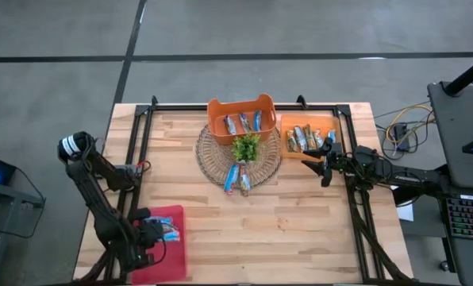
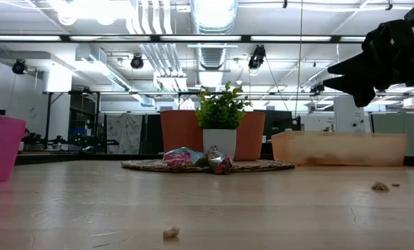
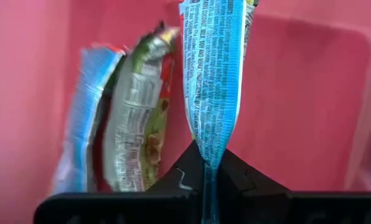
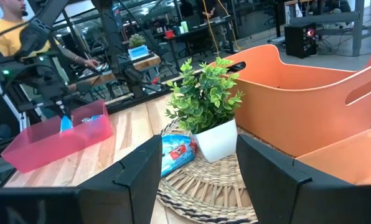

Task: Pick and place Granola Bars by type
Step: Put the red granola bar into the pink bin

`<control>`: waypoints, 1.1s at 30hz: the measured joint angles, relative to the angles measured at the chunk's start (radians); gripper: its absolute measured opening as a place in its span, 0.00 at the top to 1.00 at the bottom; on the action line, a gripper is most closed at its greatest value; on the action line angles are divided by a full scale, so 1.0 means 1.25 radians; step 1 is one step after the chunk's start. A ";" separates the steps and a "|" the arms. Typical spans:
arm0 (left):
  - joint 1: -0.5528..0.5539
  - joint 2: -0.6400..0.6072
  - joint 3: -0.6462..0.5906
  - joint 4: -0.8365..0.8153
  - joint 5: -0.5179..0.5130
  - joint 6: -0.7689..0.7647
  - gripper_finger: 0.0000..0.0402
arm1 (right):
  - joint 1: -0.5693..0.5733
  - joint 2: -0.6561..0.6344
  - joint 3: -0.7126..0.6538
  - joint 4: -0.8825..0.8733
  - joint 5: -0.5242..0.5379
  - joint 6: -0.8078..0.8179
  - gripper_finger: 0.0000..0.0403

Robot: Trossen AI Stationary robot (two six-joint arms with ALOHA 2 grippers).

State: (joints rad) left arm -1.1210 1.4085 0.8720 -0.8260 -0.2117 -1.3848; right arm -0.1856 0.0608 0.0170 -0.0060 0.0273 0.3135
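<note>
My left gripper (image 1: 151, 233) is down in the pink tray (image 1: 173, 246) at the table's near left, shut on a blue-white granola bar (image 3: 211, 74). Two more bars lie in that tray, a blue one (image 3: 86, 118) and a silver-red one (image 3: 139, 112). My right gripper (image 1: 314, 156) hangs open and level by the orange tray (image 1: 324, 123), which holds brownish bars (image 1: 304, 139). A blue bar (image 1: 232, 179) and a brownish one (image 1: 245, 183) lie on the wicker mat (image 1: 211, 155). My left gripper pinches the blue-white bar by its flat end seam (image 3: 209, 158) between the two fingers. The fingers come from above, pointing steeply down. The bar runs on from the fingertips along their line, down into the pink tray; whether its free end touches the tray floor I cannot tell.
A small green plant (image 1: 246, 147) in a white pot stands on the mat. Behind it is an orange basket (image 1: 240, 107) with several bars inside. A black frame (image 1: 141, 143) runs around the table. A person (image 4: 8, 25) sits in the room beyond.
</note>
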 joint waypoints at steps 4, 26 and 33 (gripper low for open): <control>0.000 -0.002 -0.048 0.083 0.027 -0.006 1.00 | 0.000 0.000 0.000 0.000 0.000 0.000 0.51; 0.029 -0.007 -0.109 0.099 0.117 -0.055 0.78 | 0.000 0.000 0.000 0.000 0.000 0.000 0.51; 0.050 -0.017 -0.093 0.082 0.123 -0.037 0.55 | 0.000 0.000 0.000 0.000 0.000 0.000 0.51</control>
State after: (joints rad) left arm -1.0588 1.3878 0.7559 -0.7238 -0.0585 -1.4313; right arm -0.1859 0.0608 0.0170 -0.0059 0.0272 0.3134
